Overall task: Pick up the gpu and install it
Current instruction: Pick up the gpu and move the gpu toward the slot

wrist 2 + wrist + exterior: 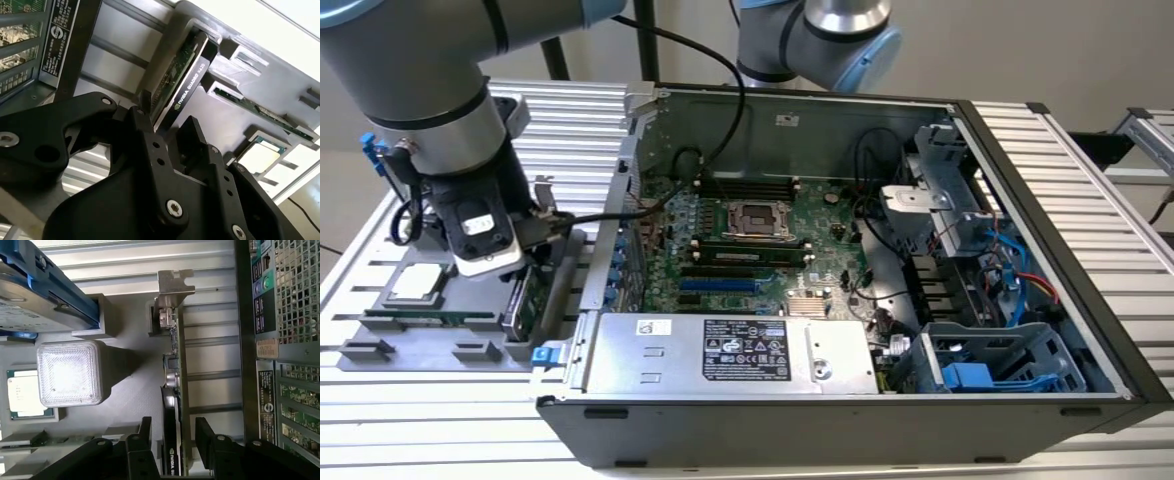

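1. The parts tray (420, 338) lies outside the computer case (854, 428), on the exterior view's left of it.
2. The gpu (520, 303) stands on edge in the tray, along the side nearest the case.
3. The gripper (172, 426) straddles the gpu, jaws apart on either side.
4. The processor (414, 285) lies in the tray, farther from the case.

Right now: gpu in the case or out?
Out. The gpu stands on edge in the grey holder beside the case, with the open pincer straddling it.
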`<state>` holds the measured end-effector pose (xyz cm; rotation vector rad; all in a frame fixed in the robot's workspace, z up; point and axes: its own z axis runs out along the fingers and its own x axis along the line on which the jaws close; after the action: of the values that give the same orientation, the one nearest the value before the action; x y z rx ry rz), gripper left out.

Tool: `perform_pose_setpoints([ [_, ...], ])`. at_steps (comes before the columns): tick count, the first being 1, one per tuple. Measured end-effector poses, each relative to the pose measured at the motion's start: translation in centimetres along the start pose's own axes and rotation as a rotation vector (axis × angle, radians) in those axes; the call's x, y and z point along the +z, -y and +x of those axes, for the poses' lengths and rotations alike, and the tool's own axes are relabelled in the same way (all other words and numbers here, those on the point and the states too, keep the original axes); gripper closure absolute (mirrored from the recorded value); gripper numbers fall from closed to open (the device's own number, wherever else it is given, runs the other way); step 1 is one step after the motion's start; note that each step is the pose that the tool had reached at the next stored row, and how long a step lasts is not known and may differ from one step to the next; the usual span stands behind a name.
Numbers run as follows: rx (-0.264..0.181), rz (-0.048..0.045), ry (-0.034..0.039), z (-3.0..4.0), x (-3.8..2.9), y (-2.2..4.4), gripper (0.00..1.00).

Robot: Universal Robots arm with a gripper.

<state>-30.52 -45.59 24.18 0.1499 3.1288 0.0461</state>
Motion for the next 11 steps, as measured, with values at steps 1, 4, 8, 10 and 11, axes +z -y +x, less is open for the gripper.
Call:
perform_pose_setpoints([
  [1, 0.0, -0.0001, 0.0001, 0.02, 0.09, 0.0, 0.0],
  [4, 0.0, 0.0, 0.0, 0.03, 0.42, 0.0, 0.0],
  [8, 0.0, -0.0001, 0.0001, 0.03, 0.9, 0.0, 0.0],
  [10, 0.0, 0.0, 0.0, 0.04, 0.99, 0.0, 0.0],
  [11, 0.0, 0.0, 0.0, 0.04, 1.0, 0.0, 0.0],
])
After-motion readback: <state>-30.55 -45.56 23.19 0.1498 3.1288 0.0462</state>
